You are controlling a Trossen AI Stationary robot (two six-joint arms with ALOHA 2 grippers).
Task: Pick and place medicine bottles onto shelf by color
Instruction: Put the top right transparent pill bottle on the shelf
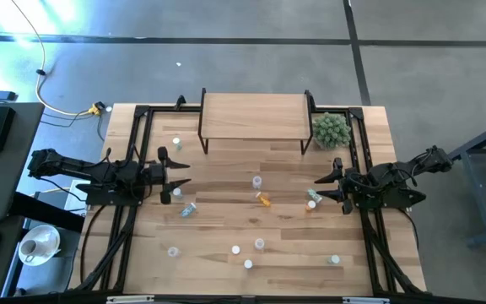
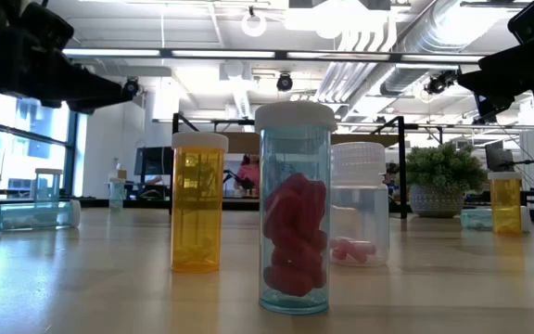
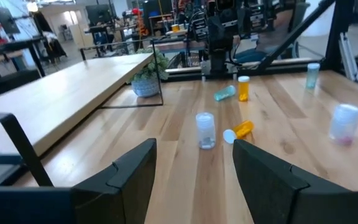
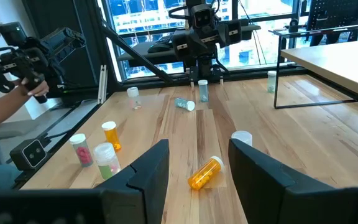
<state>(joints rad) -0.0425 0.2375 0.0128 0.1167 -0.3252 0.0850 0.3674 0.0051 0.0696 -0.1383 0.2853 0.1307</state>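
Several small white-capped medicine bottles stand or lie scattered on the plank table: a clear one (image 1: pixel 256 181) upright in the middle, an orange one (image 1: pixel 264 200) on its side beside it, a bluish one (image 1: pixel 188 209) lying at the left, and others near the front edge (image 1: pixel 248 263). The shelf (image 1: pixel 251 118), a light-wood board on black legs, stands at the far middle with nothing on it. My left gripper (image 1: pixel 182 171) hovers open at the table's left side, pointing level toward the centre. My right gripper (image 1: pixel 319 187) hovers open at the right side, facing it.
A spiky green plant (image 1: pixel 331 128) sits by the shelf's right end. Black frame rails (image 1: pixel 137 135) run along both table sides. An orange bottle (image 1: pixel 310 205) and a bluish one (image 1: pixel 313 196) are close in front of my right gripper. A person's hand (image 4: pixel 36 87) shows beyond the table.
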